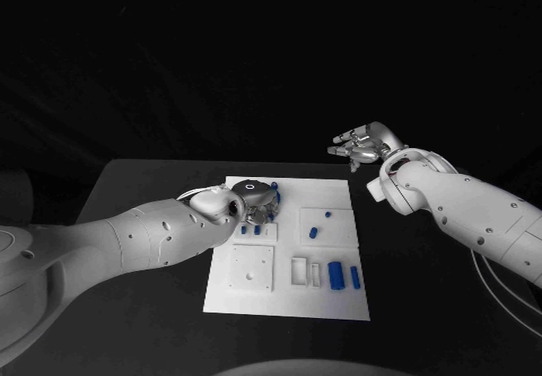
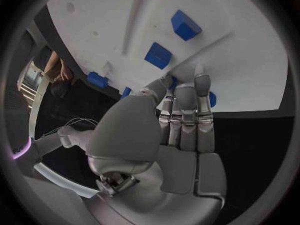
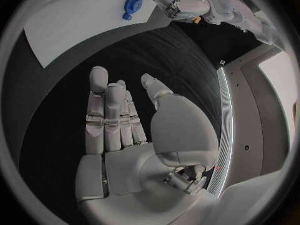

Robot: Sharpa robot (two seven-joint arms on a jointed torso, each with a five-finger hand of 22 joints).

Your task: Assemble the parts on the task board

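Reaching over the far left part of the task board [image 1: 288, 305], the left hand [image 1: 251, 200] sat low on the white plate in the head view, fingers bent down among the small blue parts [image 1: 255, 230] just near of it. More blue parts lay toward the right: two small ones [image 1: 313, 232] mid-board and a pair of longer bars [image 1: 335, 272] beside the open white frames on the near right. The right hand [image 1: 363, 145] hung clear of the board, off its far right corner over the black table [image 1: 147, 180], probably parked there to leave the working area free.

In the left wrist view, the left hand's fingers [image 2: 185, 110] lay straight and close together, tips pressed to the board near a blue block [image 2: 158, 55], with another blue block [image 2: 185, 25] just beyond it. Bits of blue showed beside the fingertips, but whether anything was actually pinched could not be told; the pose read more as pressing or seating a piece than carrying one.

In the right wrist view, the right hand [image 3: 128, 135] was half-curled, fingers close together, palm bare, holding nothing. A blue gear-like part [image 3: 132, 5] sat near the board's edge, well apart from it.
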